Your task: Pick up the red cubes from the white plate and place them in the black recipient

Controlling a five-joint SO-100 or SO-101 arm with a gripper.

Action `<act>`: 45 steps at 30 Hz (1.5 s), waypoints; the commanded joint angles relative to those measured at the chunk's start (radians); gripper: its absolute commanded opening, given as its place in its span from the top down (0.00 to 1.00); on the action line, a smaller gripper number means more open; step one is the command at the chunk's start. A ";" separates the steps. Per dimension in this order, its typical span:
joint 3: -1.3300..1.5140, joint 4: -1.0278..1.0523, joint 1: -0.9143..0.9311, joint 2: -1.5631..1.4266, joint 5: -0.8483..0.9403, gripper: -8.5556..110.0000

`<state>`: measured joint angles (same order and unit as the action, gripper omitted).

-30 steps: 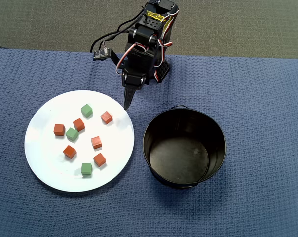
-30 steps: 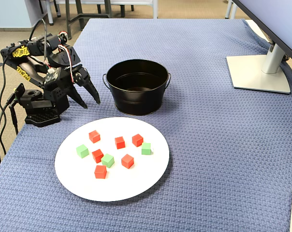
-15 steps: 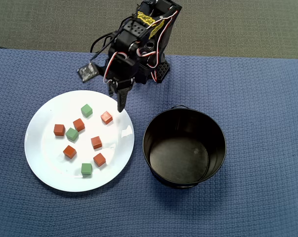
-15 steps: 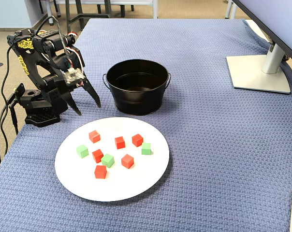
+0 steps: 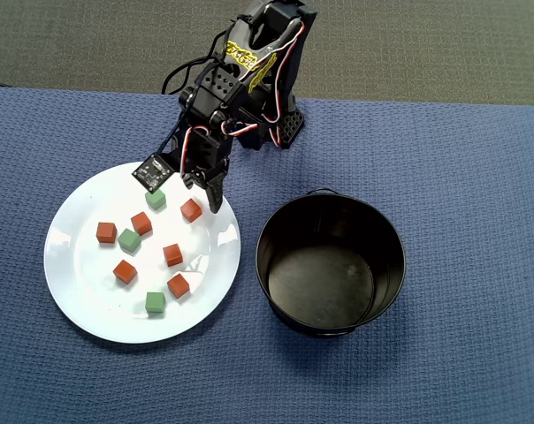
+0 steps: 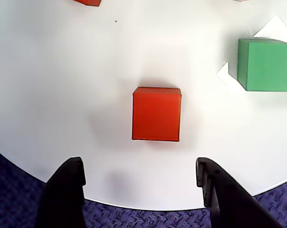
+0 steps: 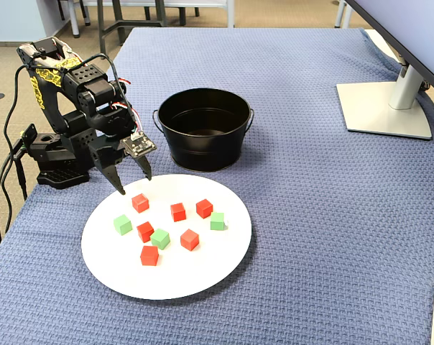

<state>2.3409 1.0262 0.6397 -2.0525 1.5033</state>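
The hand (image 7: 131,183) hangs part open over the left rim of the white plate (image 7: 202,277) in the fixed view, gripping nothing. In the wrist view its two dark fingers (image 6: 67,190) bracket one red cube (image 6: 156,114), which sits on the plate just ahead of the tips, a green cube (image 6: 265,64) off to the right. This looks like the approach for the first pick: all six red cubes still lie on the plate, and the black recipient (image 5: 331,265) stands empty just right of the plate in the overhead view. The targeted cube (image 5: 191,210) is the one nearest the arm. The next move, by the look of it, calls for a short drop so the fingers come down on either side of that cube, then a squeeze; the alignment appears good, roughly centred. Compared with a second ago, the arm has swung over from the bare tabletop between plate and base, leaned out over the rim, and the hand has gone from nearly closed to part open. The cubes have not shifted.
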 commanded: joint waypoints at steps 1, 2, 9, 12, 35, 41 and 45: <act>-0.061 -0.035 0.025 0.028 0.035 0.74; -0.063 -0.048 0.031 0.040 0.040 0.74; -0.054 -0.138 0.051 0.110 0.049 0.77; -0.067 -0.153 0.051 0.146 0.046 0.77; -0.103 -0.249 0.032 0.232 -0.063 0.93; -0.288 0.031 -0.008 0.103 -0.218 0.93; -0.370 0.089 -0.080 -0.032 -0.364 0.93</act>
<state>2.1016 1.0477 0.6259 -1.9512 1.2640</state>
